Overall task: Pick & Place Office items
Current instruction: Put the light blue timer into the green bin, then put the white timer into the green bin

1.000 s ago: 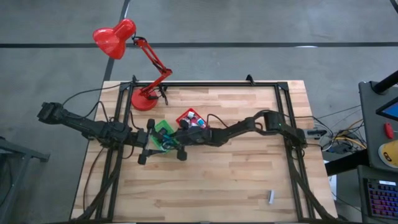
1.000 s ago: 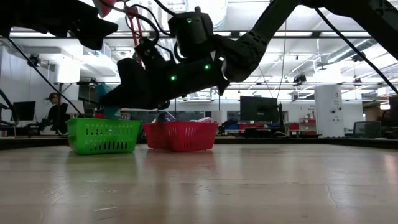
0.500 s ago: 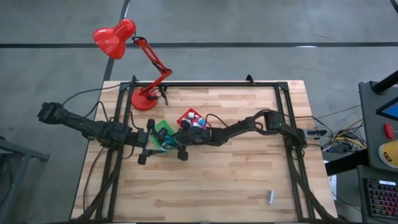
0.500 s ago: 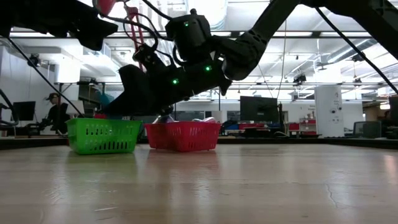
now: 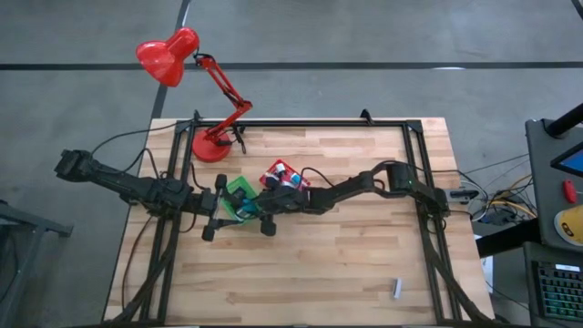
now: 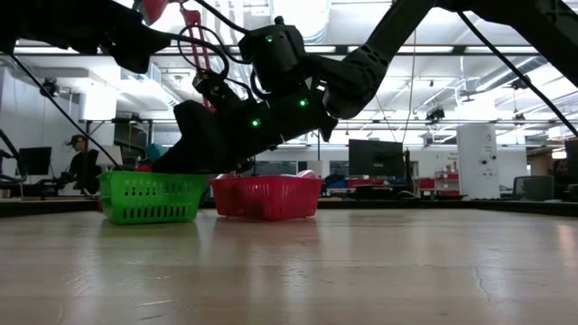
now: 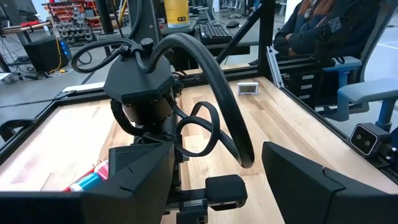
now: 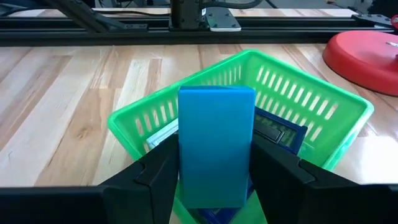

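Right gripper (image 8: 214,171) holds a blue rectangular block (image 8: 216,152) over the green plastic slotted bin (image 8: 323,106)

In the right wrist view the two dark fingers (image 8: 158,177) are clamped on the sides of the blue block, which stands upright between them above the bin's open top; a dark blue flat piece (image 8: 280,134) lies inside the bin behind it. Seen from above, the green bin (image 5: 239,187) sits on the pale wooden table (image 5: 346,264) just beside the red plastic bin (image 5: 278,169), which holds small white and coloured items, near the red desk lamp's round base (image 5: 209,148). The left gripper (image 5: 212,219) waits just beside the green bin, its fingers (image 7: 134,180) spread wide apart and holding nothing
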`<state>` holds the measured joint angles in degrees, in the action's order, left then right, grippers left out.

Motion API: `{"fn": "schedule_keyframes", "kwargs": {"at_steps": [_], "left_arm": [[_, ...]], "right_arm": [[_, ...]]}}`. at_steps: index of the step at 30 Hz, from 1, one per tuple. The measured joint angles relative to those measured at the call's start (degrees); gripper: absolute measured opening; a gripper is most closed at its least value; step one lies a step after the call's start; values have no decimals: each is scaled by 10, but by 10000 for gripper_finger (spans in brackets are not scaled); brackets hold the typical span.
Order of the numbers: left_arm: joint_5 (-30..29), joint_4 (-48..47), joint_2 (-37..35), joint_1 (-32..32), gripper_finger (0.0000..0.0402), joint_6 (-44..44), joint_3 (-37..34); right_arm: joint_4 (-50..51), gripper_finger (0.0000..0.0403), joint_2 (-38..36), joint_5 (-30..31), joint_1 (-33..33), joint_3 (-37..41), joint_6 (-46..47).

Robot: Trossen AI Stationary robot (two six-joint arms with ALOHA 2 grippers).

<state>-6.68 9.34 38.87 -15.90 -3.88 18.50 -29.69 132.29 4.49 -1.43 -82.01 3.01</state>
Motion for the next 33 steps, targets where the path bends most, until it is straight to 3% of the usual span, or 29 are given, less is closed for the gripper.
{"fn": "schedule_keyframes", "kwargs": {"at_steps": [16,33], "left_arm": [[0,0,0,0,250,0,0],[0,0,0,0,250,0,0]], "right_arm": [[-23,220,0,0,-1,0,-23],[-14,219,-39,24,-11,-2,-42]]}}
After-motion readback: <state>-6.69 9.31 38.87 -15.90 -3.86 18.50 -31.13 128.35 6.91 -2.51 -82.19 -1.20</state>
